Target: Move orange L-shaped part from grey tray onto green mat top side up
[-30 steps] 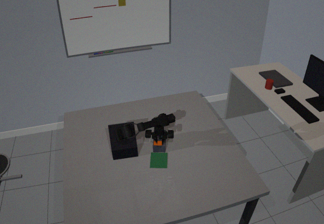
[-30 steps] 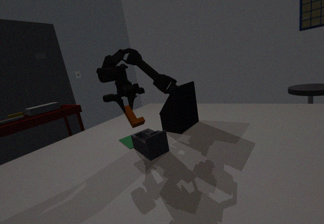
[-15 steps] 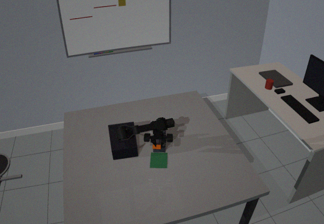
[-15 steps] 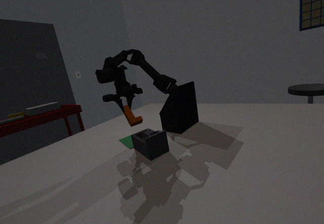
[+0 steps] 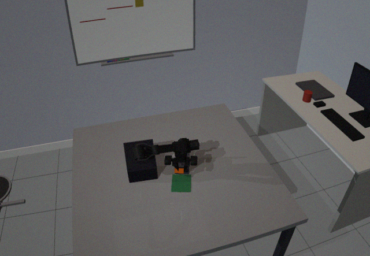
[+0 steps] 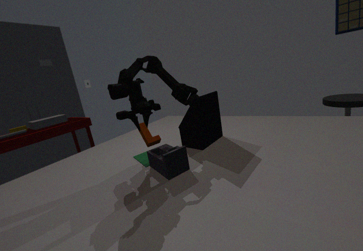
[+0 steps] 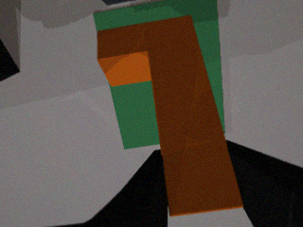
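Note:
The orange L-shaped part (image 5: 179, 170) (image 6: 149, 137) (image 7: 182, 95) hangs in the air, tilted, with its L-shaped end low. My gripper (image 6: 143, 125) (image 7: 190, 153) is shut on the part's straight end. The part is clear of the grey tray (image 6: 168, 163), whose pocket is empty, and is above its mat side. In the wrist view the part's L-shaped end covers part of the green mat (image 5: 181, 183) (image 6: 142, 158) (image 7: 134, 115). The mat lies flat beside the tray and bears nothing. In the top view the arm hides most of the tray.
The arm's dark base block (image 5: 141, 163) (image 6: 202, 122) stands on the table (image 5: 125, 217) (image 6: 278, 183), to one side of the tray. A desk (image 5: 287, 93) with a red cup (image 5: 307, 96) stands apart from the table.

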Controlling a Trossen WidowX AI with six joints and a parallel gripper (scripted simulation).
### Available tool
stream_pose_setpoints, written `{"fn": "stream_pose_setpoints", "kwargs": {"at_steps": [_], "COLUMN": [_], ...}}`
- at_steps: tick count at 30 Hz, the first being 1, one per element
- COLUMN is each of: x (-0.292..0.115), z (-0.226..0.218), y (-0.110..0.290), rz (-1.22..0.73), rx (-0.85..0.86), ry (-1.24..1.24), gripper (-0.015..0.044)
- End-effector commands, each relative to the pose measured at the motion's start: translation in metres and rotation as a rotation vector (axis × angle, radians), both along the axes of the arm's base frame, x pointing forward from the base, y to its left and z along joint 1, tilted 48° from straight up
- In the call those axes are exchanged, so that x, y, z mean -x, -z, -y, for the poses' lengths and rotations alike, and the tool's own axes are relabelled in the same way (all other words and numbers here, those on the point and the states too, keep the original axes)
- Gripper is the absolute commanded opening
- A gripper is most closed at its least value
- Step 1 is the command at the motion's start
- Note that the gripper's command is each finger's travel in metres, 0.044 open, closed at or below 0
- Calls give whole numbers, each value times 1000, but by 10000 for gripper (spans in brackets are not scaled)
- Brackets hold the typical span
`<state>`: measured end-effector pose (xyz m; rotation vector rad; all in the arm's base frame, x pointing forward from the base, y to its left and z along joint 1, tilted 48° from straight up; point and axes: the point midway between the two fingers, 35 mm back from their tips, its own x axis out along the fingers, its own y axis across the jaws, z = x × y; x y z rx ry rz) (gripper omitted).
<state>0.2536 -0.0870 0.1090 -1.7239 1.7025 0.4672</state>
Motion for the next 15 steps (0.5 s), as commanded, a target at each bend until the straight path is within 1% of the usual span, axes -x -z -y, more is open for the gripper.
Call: {"fn": "stream_pose_setpoints", "kwargs": {"at_steps": [1, 15], "x": [2, 0], "z": [5, 21], "y": [5, 19], "rz": [-9, -8], "rx": [4, 5], "ry": [-2, -2], "gripper": [0, 0]}}
